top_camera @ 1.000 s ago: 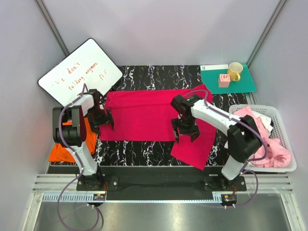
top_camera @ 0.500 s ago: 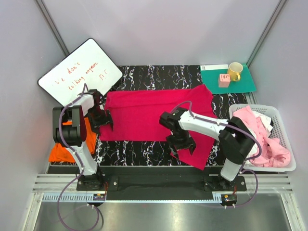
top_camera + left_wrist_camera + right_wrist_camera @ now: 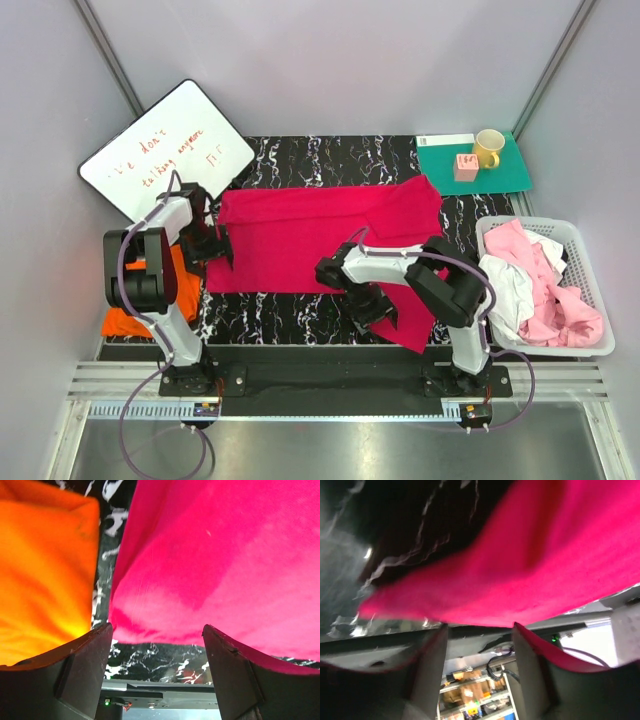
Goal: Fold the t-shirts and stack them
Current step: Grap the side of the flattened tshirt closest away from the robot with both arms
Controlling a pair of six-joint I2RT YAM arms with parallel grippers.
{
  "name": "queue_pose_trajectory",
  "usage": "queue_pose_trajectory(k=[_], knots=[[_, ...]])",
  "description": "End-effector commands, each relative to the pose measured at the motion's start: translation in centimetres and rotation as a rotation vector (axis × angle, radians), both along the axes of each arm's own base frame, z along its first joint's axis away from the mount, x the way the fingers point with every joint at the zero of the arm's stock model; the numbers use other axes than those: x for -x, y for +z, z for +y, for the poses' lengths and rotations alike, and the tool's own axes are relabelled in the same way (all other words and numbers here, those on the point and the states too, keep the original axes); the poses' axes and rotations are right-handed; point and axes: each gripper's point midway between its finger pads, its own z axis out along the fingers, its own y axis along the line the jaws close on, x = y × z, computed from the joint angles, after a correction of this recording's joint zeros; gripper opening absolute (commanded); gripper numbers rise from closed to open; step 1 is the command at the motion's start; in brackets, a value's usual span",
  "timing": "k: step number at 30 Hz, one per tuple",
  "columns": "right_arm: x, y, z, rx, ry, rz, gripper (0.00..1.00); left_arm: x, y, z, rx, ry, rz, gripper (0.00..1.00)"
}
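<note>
A large magenta-red t-shirt (image 3: 300, 235) lies spread across the marbled table, and its right part (image 3: 418, 315) hangs down to the near edge. My left gripper (image 3: 212, 250) stands open at the shirt's left edge. In the left wrist view the shirt's near-left corner (image 3: 150, 620) lies just ahead of that gripper (image 3: 157, 630), with nothing between the fingers. My right gripper (image 3: 372, 310) is low at the near hem of the shirt. In the right wrist view it (image 3: 480, 627) is open with the hem (image 3: 485, 610) right at its tips. An orange t-shirt (image 3: 135, 305) lies folded at the left.
A white basket (image 3: 592, 262) at the right holds crumpled pale pink (image 3: 565, 310) and white (image 3: 505, 285) t-shirts. A whiteboard (image 3: 165, 150) leans at the back left. A green mat (image 3: 500, 172) at the back right carries a yellow mug (image 3: 487, 147) and a pink cube (image 3: 465, 167).
My right gripper has swung toward the near edge, down to the shirt's hem, and its jaws have narrowed. The left gripper has stayed at the shirt's left edge.
</note>
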Motion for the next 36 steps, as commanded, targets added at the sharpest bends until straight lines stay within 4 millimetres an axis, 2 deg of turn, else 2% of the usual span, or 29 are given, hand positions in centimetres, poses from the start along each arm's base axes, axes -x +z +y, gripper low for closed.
queue_pose_trajectory(k=[1,2,4,9,13,16,20,21,24,25,33,36], knots=[[-1.3,-1.6,-0.9,0.095,0.058,-0.047,0.58,0.4,1.3,0.6,-0.026,-0.009,-0.034,0.78],[-1.5,-1.8,-1.0,0.107,0.065,-0.051,0.58,0.4,1.1,0.6,-0.024,-0.009,-0.029,0.78],[-2.0,-2.2,-1.4,0.143,0.078,-0.06,0.51,0.5,1.0,0.5,-0.023,-0.005,-0.023,0.78],[-2.9,-1.8,-1.6,0.172,0.095,-0.098,0.2,0.2,1.3,0.8,-0.034,-0.008,-0.019,0.76],[-2.9,-1.7,-1.4,0.159,0.103,-0.097,0.06,1.1,1.1,1.1,-0.053,-0.01,0.006,0.74],[-3.0,-1.5,-1.2,0.151,0.112,-0.099,0.0,1.6,0.2,1.1,-0.056,-0.009,0.032,0.73],[-3.2,-0.9,-1.0,0.139,0.105,-0.112,0.0,1.9,-0.7,0.4,-0.015,-0.009,0.06,0.36],[-3.4,-0.6,-1.0,0.135,0.107,-0.115,0.0,2.0,-1.1,0.4,-0.012,-0.012,0.073,0.31],[-3.5,0.0,-0.8,0.124,0.106,-0.124,0.0,2.4,-1.7,0.6,-0.023,-0.01,0.105,0.35],[-3.4,0.1,-0.9,0.126,0.106,-0.122,0.0,2.4,-1.7,0.6,-0.022,-0.01,0.106,0.47],[-3.7,0.9,-0.5,0.112,0.106,-0.131,0.0,2.6,-0.4,1.0,-0.048,-0.016,0.079,0.51],[-3.7,0.7,-0.5,0.115,0.108,-0.124,0.0,3.4,-1.2,0.9,-0.046,-0.011,0.119,0.51]])
